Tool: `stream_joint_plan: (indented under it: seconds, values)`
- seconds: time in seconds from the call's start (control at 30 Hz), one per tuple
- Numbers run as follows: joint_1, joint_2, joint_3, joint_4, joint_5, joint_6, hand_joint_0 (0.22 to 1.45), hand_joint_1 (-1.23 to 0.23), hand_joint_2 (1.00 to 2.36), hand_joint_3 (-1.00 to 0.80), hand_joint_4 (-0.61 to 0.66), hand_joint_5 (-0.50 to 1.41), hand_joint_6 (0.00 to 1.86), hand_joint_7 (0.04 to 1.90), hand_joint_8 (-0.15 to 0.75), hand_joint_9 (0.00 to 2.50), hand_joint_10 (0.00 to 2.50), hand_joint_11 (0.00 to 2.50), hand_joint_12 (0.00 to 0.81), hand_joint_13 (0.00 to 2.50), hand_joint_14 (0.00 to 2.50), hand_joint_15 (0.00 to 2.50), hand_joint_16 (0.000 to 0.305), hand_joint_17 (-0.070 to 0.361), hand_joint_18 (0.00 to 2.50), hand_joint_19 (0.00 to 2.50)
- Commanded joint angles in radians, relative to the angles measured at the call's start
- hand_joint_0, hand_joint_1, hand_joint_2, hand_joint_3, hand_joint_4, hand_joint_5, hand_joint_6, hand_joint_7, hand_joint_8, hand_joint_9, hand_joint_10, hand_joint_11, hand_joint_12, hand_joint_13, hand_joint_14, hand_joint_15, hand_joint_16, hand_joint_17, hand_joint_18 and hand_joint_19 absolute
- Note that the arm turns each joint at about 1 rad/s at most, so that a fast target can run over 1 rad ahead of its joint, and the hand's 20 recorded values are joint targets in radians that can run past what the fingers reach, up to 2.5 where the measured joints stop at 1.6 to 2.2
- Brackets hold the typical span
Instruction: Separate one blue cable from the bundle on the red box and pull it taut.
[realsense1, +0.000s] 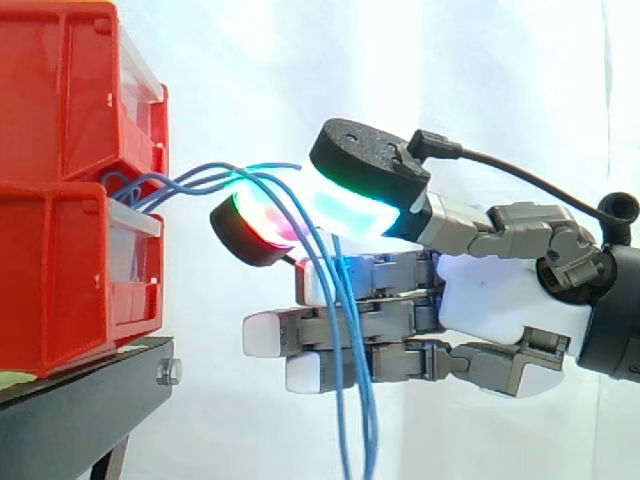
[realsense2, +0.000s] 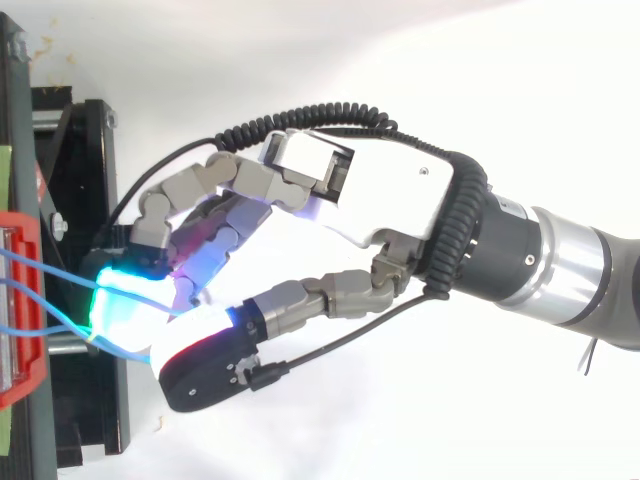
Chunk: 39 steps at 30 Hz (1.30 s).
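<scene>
Several blue cables leave the red box at 9 o'clock in the side view, arc toward centre and hang down to 6 o'clock. The hand, entering from 3 o'clock, pinches them between its thumb and one glowing pad, with the other fingers straight below. Risk: more than one strand appears caught, so a pull may drag the bundle. A shallow pinch may also let the strand slip.

A lab test rig: red bins on black stand before white curtain
</scene>
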Motion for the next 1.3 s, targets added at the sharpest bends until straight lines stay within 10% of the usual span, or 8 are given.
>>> stream_joint_plan:
  seconds: [0.0,0.27,0.77,0.93,1.27]
  values:
    - [0.0,0.0,0.0,-0.005,0.0,0.001,0.63,-0.75,1.0,-0.5,0.04,-0.1,0.92,0.91,0.22,1.22,0.02,0.64,0.315,0.89,0.02,0.42,0.05,0.112,0.71,0.63]
    - [-0.003,0.0,0.0,-0.042,-0.006,0.012,0.59,-0.6,1.0,-0.5,0.02,-0.07,0.9,0.99,0.215,1.28,0.02,0.63,0.327,0.92,0.02,0.44,0.05,0.112,0.73,0.66]
    - [-0.011,0.037,0.0,-0.137,-0.011,0.041,0.64,-0.97,1.0,-0.5,-0.03,-0.09,0.93,0.88,0.195,1.24,0.02,0.68,0.308,0.94,0.02,0.46,0.049,0.11,0.77,0.64]
    - [-0.012,0.04,0.0,-0.193,-0.02,0.042,0.4,-0.73,1.0,-0.5,0.02,-0.05,0.88,0.89,0.252,1.3,0.02,0.56,0.382,0.99,0.02,0.44,0.064,0.145,0.84,0.64]
    - [-0.015,0.054,0.0,-0.208,-0.026,0.056,0.52,-0.45,1.0,-0.5,0.0,-0.05,0.85,0.91,0.223,1.29,0.02,0.57,0.348,0.95,0.02,0.47,0.055,0.123,0.72,0.72]
